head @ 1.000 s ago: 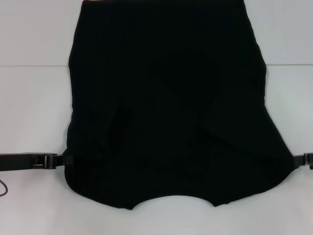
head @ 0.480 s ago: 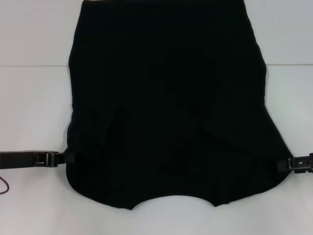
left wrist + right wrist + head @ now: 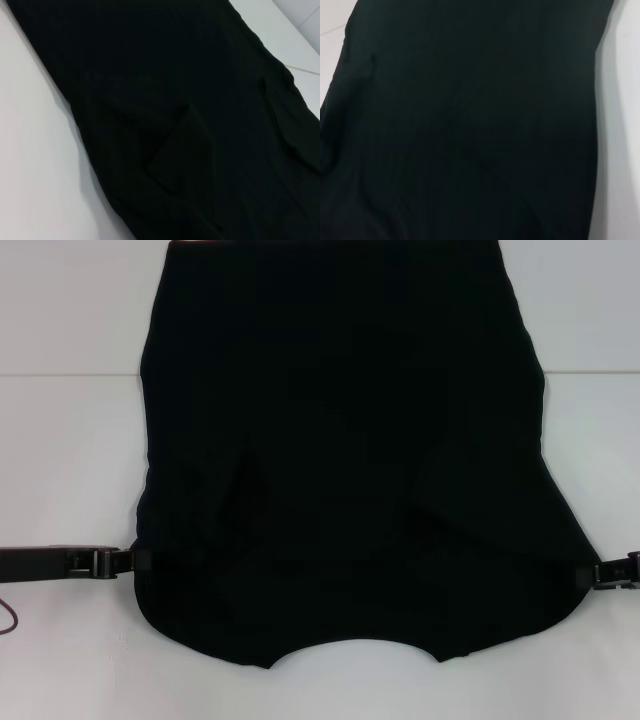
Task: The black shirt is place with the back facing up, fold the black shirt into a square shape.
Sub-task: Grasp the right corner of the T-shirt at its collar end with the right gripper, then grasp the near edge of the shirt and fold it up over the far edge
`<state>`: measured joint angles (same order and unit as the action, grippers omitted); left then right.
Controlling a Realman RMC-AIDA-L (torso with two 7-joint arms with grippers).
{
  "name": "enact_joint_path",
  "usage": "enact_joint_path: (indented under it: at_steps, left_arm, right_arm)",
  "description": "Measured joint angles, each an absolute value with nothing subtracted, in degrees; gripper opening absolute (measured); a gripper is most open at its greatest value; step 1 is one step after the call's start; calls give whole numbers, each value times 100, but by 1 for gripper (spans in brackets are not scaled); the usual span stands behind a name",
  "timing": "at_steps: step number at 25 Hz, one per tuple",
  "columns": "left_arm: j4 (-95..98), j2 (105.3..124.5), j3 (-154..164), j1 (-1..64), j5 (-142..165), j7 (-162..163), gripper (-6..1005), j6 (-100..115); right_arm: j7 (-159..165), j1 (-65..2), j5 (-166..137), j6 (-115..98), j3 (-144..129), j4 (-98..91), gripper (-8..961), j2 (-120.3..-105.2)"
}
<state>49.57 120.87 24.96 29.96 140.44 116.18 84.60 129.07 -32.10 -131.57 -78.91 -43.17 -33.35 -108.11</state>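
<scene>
The black shirt (image 3: 340, 460) lies flat on the white table (image 3: 70, 460), its curved neckline (image 3: 355, 643) at the near edge. Both sleeves are folded inward onto the body, leaving creases on either side. My left gripper (image 3: 135, 561) comes in low from the left and meets the shirt's left edge near the shoulder. My right gripper (image 3: 592, 575) reaches the shirt's right edge from the right border of the head view. The left wrist view is filled by the shirt (image 3: 175, 100) with a folded flap, and the right wrist view by plain black cloth (image 3: 470, 125).
White table surface surrounds the shirt on the left, right and near sides. A seam line (image 3: 60, 374) crosses the table at the back. A thin dark cable (image 3: 8, 597) loops by the left arm.
The right gripper came in from the right border to the shirt's edge, then drew back slightly to the right. The left gripper and the shirt have stayed put.
</scene>
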Motion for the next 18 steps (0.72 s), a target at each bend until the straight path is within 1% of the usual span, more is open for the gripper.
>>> enact_joint_path:
  at_steps: [2,4,10,13,18]
  left_arm:
    - [4957,12086,2496,2997,14045,11640,19,8458]
    - [4957,12085,2496,2997,14045,11650,19,8454]
    - [4957,12085,2496,2996,14045,11653,19,8422]
    - [4957,12085,2496,3001,14021,11655,19,8425]
    - [4975,12078,2336,2944,13880,11671,19,8595]
  right_arm:
    - [12882,-3201,-13157,-7853,-4316,-3341,594,-10815]
    - [12856,-3190,-13158,-7812,-4311,-3341,344,-10819]
    - [12647,-3153,-13157,-7718,-4175,-3321,134,-10852]
    - [12423,-3075,-13142,-7733,-3941,-3336,106,-10898]
    - [11946,-2843,-13117,-8037,-3329,-3348,59,-10923]
